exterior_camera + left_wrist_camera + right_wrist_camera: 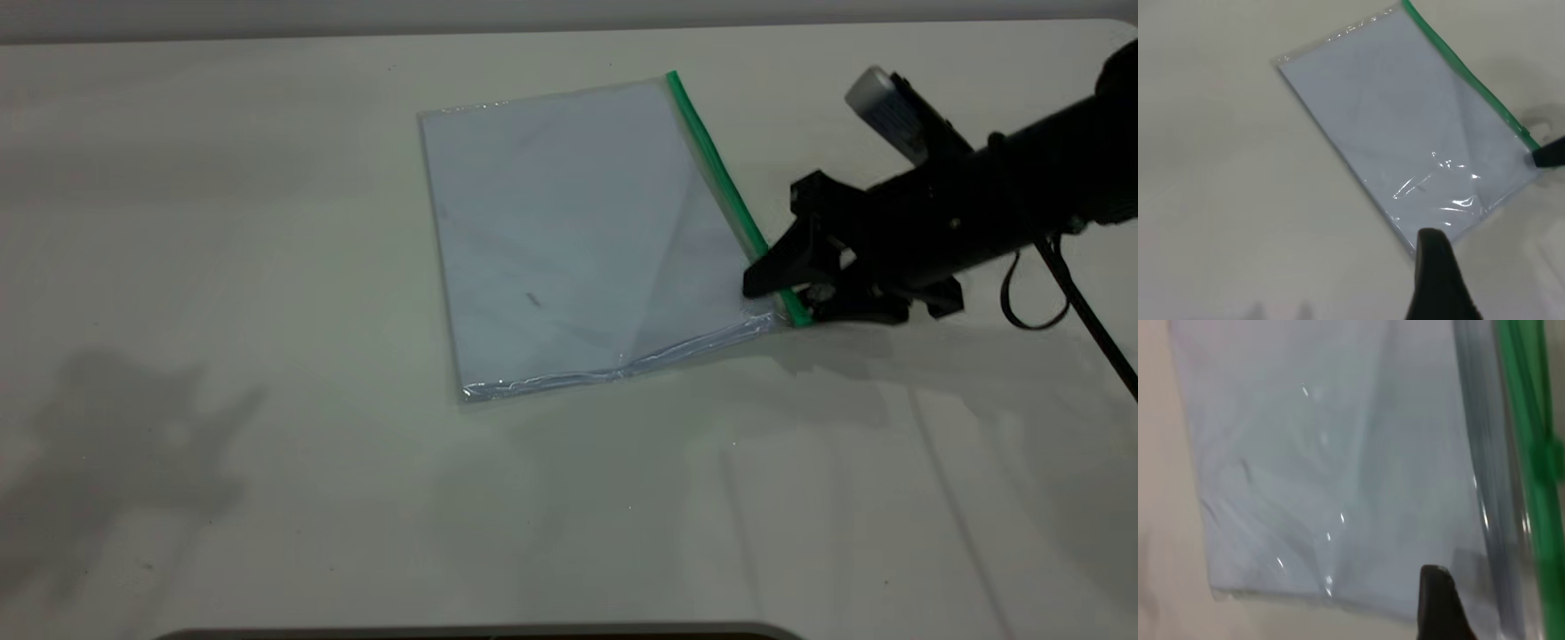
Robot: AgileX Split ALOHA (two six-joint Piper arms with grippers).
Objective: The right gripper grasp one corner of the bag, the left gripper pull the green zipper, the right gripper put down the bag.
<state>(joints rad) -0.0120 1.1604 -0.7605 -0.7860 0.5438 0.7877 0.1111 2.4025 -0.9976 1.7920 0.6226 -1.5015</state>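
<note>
The bag [569, 231] lies flat on the white table, a clear pouch with white sheets inside. The green zipper [711, 164] runs along its right edge. My right gripper [782, 298] is at the near right corner of the bag [772, 322], where the green strip ends, with its jaws open at that corner. A crease runs across the plastic there and the corner is raised slightly. The right wrist view shows the bag [1325, 467], the zipper [1531, 453] and one finger [1438, 600] on the plastic. My left gripper [1438, 280] hovers high above the table; it is out of the exterior view.
The white table [222, 267] stretches around the bag on all sides. The right arm's black cable [1058, 284] trails at the far right. The left arm's shadow [133, 436] falls on the table at the left. The table's front edge [480, 629] is at the bottom.
</note>
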